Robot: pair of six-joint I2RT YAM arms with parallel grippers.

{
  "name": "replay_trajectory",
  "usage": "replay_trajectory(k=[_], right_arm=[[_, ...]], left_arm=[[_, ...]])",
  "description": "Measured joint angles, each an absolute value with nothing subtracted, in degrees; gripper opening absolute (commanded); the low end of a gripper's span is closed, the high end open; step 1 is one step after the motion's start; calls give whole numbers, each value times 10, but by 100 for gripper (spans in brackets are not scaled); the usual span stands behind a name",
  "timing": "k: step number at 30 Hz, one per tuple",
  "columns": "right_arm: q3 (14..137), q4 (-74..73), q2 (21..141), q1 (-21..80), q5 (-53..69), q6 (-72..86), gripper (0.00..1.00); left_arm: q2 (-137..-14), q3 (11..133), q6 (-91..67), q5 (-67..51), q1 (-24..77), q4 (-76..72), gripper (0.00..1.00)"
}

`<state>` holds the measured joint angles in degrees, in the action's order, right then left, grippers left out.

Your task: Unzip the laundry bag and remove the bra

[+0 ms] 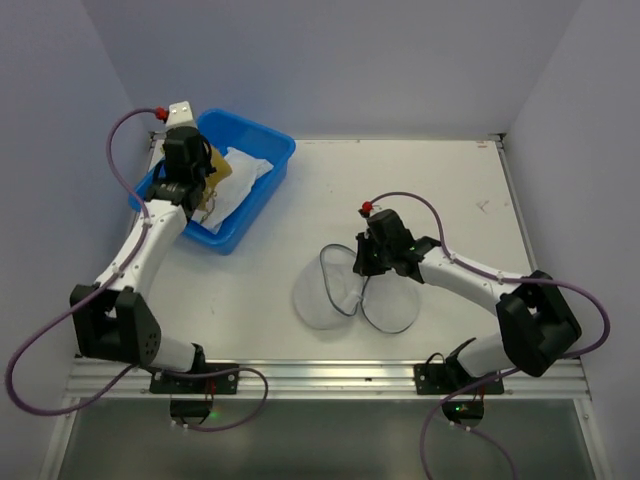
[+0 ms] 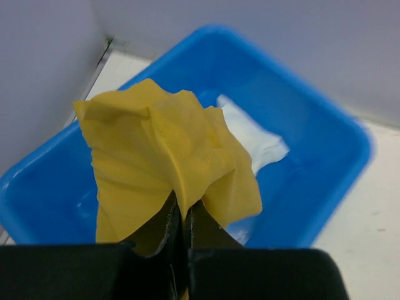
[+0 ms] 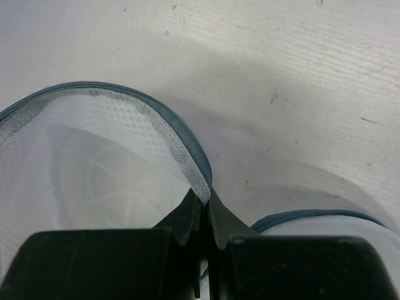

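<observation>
My left claw (image 2: 185, 209) is clamped on a fold of the bra (image 2: 162, 150), the yellow fabric bunching up from the fingertips. It hangs over the blue tub (image 2: 325, 156), above the tub's left half. From overhead I cannot tell whether the bra (image 1: 218, 168) touches the tub's floor. The tub (image 1: 280, 150) sits in the table's far left corner, one side hard by the left wall, so there is little room there. A flat white cloth (image 1: 245, 175) lies inside it, to the right of the bra and partly under it in my wrist view.

To the right of the tub and nearer my bases the table (image 1: 420, 190) is bare, with wide room before the right and far walls.

Well apart from the tub, toward the near edge, the laundry bag (image 1: 335, 290) lies unzipped, spread flat in two round mesh halves. My right claw (image 1: 358, 262) is on the side of the bag farthest from my bases. Its fingers are pinched on the mesh just under the dark zipper band (image 3: 187, 134). Through the mesh (image 3: 94, 169) I see only the pale inside of the bag.
</observation>
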<state>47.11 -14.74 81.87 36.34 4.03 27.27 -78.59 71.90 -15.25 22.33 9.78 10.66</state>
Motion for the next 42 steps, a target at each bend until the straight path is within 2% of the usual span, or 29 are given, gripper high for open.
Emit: replay_trajectory(k=[2, 3, 4, 5, 7, 8, 12, 16, 19, 22, 23, 25, 26, 29, 32, 37, 42], right_arm=[[471, -147, 818, 363, 40, 271, 0], [471, -148, 818, 363, 40, 270, 0], [471, -148, 818, 363, 40, 269, 0], [471, -148, 818, 363, 40, 269, 0], [471, -148, 818, 363, 40, 269, 2], [471, -148, 818, 363, 40, 269, 3], [472, -149, 819, 363, 40, 265, 8], [494, -160, 831, 363, 41, 251, 9], [519, -165, 842, 364, 41, 235, 12], [544, -167, 852, 364, 41, 219, 20], [553, -170, 856, 364, 42, 215, 30], [570, -175, 866, 364, 44, 209, 41], [578, -178, 869, 364, 45, 206, 53], [594, -194, 870, 364, 44, 207, 70], [604, -211, 865, 364, 34, 225, 80], [580, -242, 813, 348, -13, 286, 84], [460, -253, 714, 240, -36, 352, 83]], left_arm=[[-839, 719, -145, 216, 63, 129, 0], [-864, 720, -142, 211, 50, 134, 4], [-890, 724, -140, 205, 37, 143, 12], [-916, 731, -138, 199, 27, 150, 32], [-963, 751, -132, 186, 12, 161, 54], [-984, 764, -133, 175, 7, 169, 73], [-1012, 790, -143, 132, 0, 190, 89], [-964, 786, -164, 73, 2, 210, 91], [-876, 751, -185, 31, 13, 219, 90], [-774, 695, -205, 9, 70, 218, 84], [-742, 674, -213, -1, 101, 218, 83], [-694, 630, -235, -21, 170, 212, 83], [-679, 605, -247, -30, 201, 211, 82], [-659, 519, -291, -39, 274, 201, 80], [-659, 424, -345, -39, 325, 185, 77], [-693, 340, -420, -36, 368, 144, 73], [-736, 336, -455, -26, 379, 85, 67]])
